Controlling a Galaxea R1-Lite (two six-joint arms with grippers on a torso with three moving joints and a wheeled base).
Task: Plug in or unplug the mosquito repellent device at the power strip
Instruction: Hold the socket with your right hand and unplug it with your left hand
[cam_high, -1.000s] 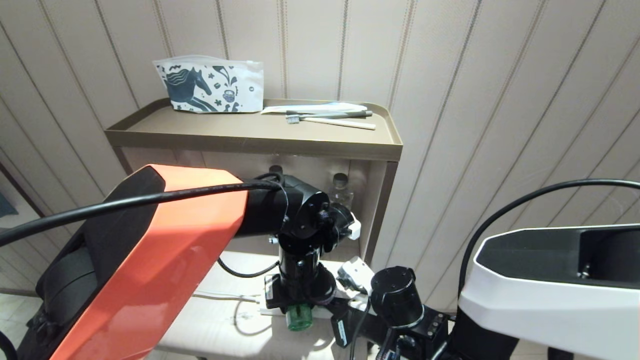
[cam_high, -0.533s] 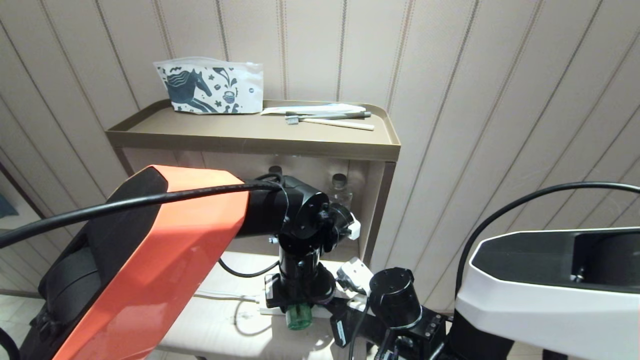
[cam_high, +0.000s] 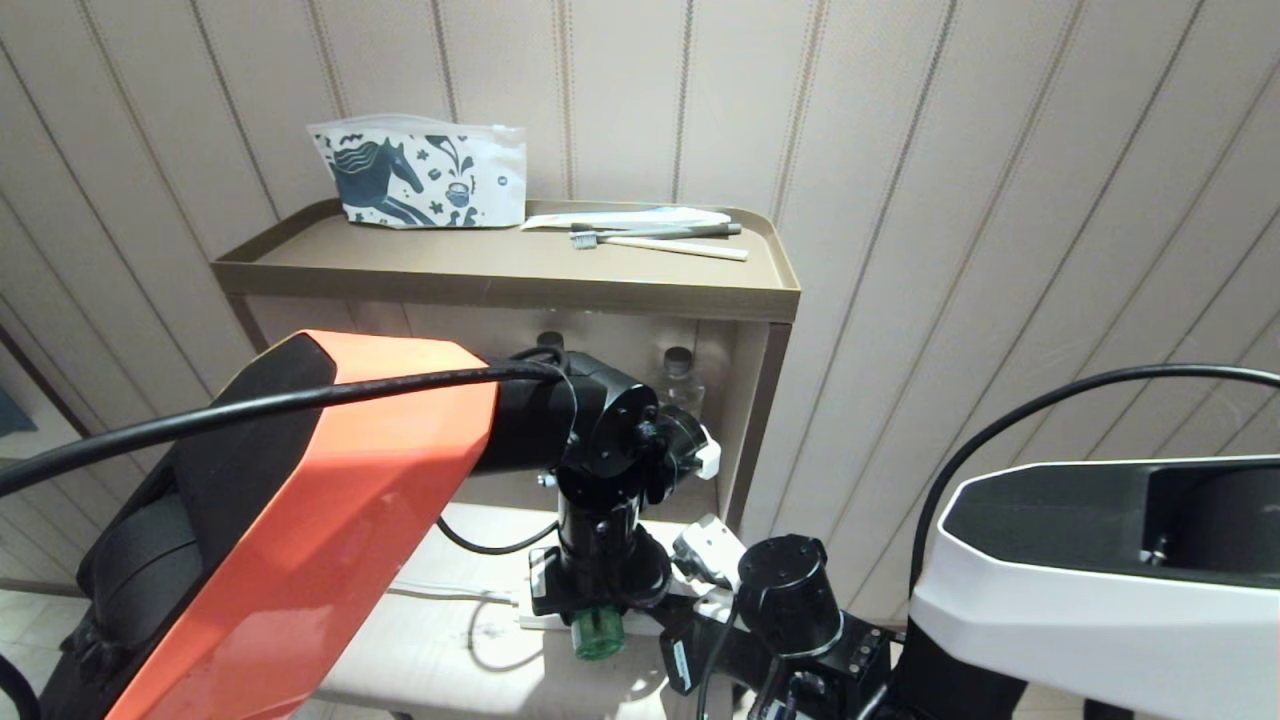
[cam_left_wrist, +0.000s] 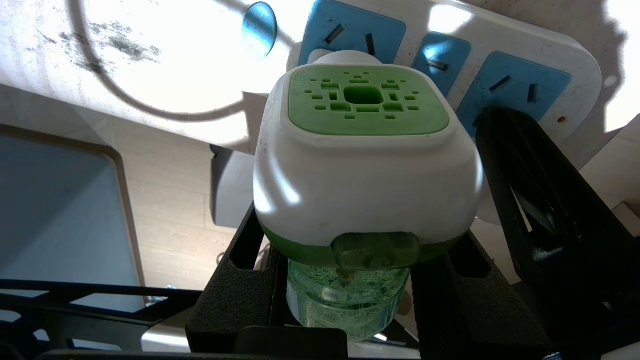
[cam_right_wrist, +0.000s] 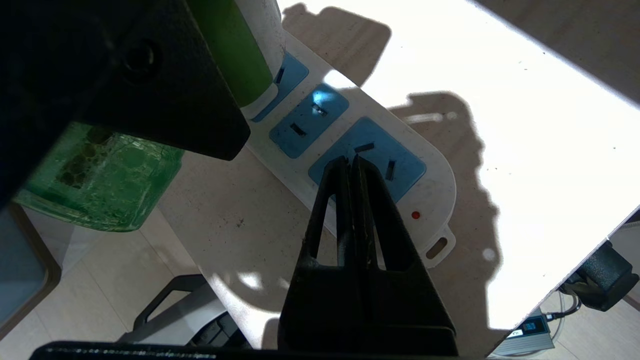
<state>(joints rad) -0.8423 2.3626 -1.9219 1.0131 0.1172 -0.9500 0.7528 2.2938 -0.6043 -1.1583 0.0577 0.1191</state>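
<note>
My left claw (cam_left_wrist: 350, 280) clamps the mosquito repellent device (cam_left_wrist: 365, 155), unplugged, just above the power strip (cam_right_wrist: 360, 150). My right claw (cam_right_wrist: 352, 170), fingers together, pins the strip. I should line up its plug with the narrow middle socket and push straight in, without rocking.

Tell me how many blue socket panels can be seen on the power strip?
3 on the power strip: one at the mosquito repellent device, a narrow middle one, one at the right gripper. More may be hidden.

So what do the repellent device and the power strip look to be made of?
Mosquito repellent device: glossy white plastic housing with highlights, matte green vented cap, translucent green bottle, probably plastic. Power strip: smooth white moulded plastic with blue socket faces.
</note>
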